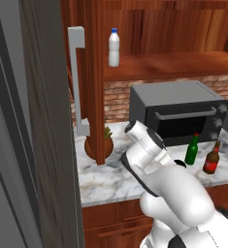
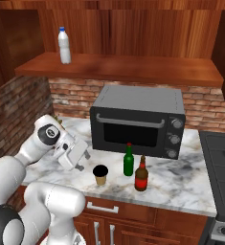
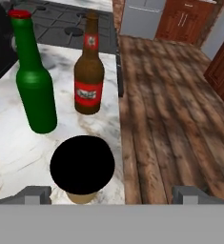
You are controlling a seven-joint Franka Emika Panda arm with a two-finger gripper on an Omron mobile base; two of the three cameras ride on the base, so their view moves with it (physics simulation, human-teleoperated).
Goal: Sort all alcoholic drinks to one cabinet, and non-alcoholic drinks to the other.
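In the hand view a tan coffee cup (image 3: 82,167) with a black lid stands just ahead of my open gripper (image 3: 112,195), left of centre between the fingertips (image 3: 35,194). Behind it are the dark green bottle (image 3: 35,81) and the brown bottle (image 3: 89,71) with a red label. From the right base view my gripper (image 2: 82,161) hangs just left of the cup (image 2: 100,174), apart from it. The green bottle (image 2: 129,161) and brown bottle (image 2: 141,174) stand upright on the counter to its right. A white bottle (image 2: 63,45) with a blue cap stands on the open cabinet shelf (image 2: 133,67).
A dark toaster oven (image 2: 138,119) sits behind the bottles against the brick wall. A stove (image 2: 224,153) borders the counter on the right. An open cabinet door (image 1: 93,82) with a grey handle hangs at the left, with a brown plant pot (image 1: 98,145) below it.
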